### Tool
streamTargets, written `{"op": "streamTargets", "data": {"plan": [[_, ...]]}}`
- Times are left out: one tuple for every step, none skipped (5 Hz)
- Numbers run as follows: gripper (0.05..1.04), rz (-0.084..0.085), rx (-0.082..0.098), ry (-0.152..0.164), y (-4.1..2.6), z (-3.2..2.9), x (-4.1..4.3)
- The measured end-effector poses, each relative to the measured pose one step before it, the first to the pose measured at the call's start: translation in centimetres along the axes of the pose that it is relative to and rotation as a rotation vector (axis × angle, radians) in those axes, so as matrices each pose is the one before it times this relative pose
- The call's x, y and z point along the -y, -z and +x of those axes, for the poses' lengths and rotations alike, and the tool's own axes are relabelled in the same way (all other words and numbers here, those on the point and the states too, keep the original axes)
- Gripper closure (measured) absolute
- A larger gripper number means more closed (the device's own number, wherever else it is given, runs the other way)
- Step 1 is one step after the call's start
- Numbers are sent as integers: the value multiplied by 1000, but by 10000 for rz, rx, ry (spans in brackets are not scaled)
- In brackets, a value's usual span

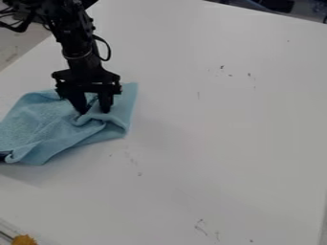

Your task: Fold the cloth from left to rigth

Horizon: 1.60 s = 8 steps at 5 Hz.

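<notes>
White desk, blue cloth rumpled at left side. Black gripper down at cloth's right part, jaws spread, released, tips probably touching it. Orange-yellow thing, bottom left corner.

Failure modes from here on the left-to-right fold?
1. The light blue cloth is rumpled around the fingertips of the black two-finger gripper; closing there could pinch a wrinkle instead of one clean layer.
2. The cloth's lower-left corner meets a small dark object at the view's edge and might snag.
3. Existing creases could leave the fold crooked.
</notes>
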State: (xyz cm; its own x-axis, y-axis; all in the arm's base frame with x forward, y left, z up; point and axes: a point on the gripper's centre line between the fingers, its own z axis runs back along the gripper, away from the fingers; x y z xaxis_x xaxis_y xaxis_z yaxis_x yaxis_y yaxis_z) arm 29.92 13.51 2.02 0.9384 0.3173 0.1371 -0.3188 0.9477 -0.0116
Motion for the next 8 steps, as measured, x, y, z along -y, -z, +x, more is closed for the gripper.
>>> {"op": "streamTargets", "data": {"plan": [[698, -80, 139, -63, -10, 189, -154], [912, 22, 60, -109, -304, -147, -91], [1013, 74, 413, -84, -1380, 235, 754], [1024, 94, 424, 180, -1391, 514, 2374], [1025, -95, 280, 375, -314, -35, 2850], [1025, -99, -65, 383, 27, -274, 2716], [1002, -326, -201, 292, 1621, 76, 2252], [847, -601, -268, 354, 2427, 326, 1582]]}}
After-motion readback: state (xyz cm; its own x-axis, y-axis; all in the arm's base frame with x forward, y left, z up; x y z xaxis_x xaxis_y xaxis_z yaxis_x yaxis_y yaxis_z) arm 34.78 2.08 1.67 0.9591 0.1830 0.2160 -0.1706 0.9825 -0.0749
